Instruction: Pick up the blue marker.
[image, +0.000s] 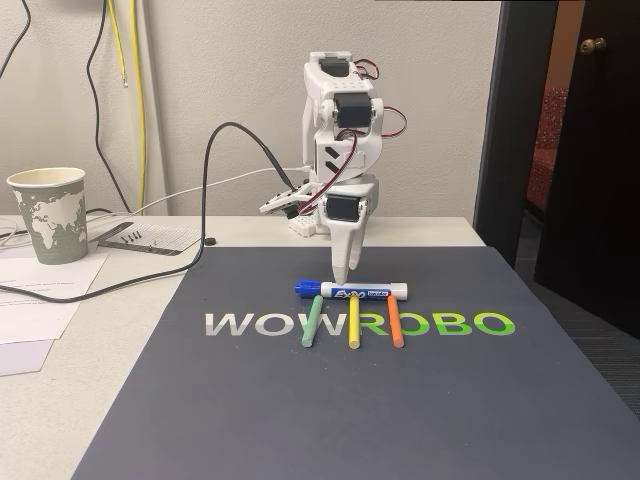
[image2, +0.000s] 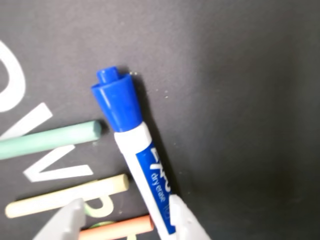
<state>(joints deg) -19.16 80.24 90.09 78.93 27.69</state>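
Observation:
The blue marker lies flat across the dark mat, white barrel with an EXPO label and its blue cap to the left in the fixed view. My white gripper points straight down with its tips just behind the marker's middle. In the wrist view the marker runs diagonally, cap uppermost. My gripper is open, its two white fingertips coming in from the bottom edge. The barrel's lower end passes between them, close against the right finger. Nothing is clamped.
Three thin sticks lie just in front of the marker on the mat: green, yellow, orange. A paper cup, papers and cables sit at the left on the table. The mat's front half is bare.

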